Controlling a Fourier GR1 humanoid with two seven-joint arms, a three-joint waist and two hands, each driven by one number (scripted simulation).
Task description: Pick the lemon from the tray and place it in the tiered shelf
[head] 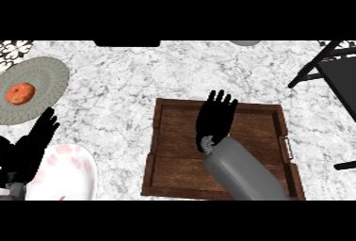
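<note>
A brown wooden tray [259, 126] lies on the marble counter, right of centre. My right hand [214, 120] hovers over the tray's middle, fingers straight and pointing away from me, and its grey forearm crosses the tray's near half. No lemon shows; the hand and forearm cover part of the tray's floor. The black tiered shelf [339, 74] stands at the right edge, only partly in view. My left hand [33, 140] rests open at the lower left, fingers up, off the tray.
A round grey mat [50, 74] at the far left carries a red-orange fruit [20, 93]. A white and pink plate [68, 175] lies by my left hand. Dark objects touch the counter's far edge.
</note>
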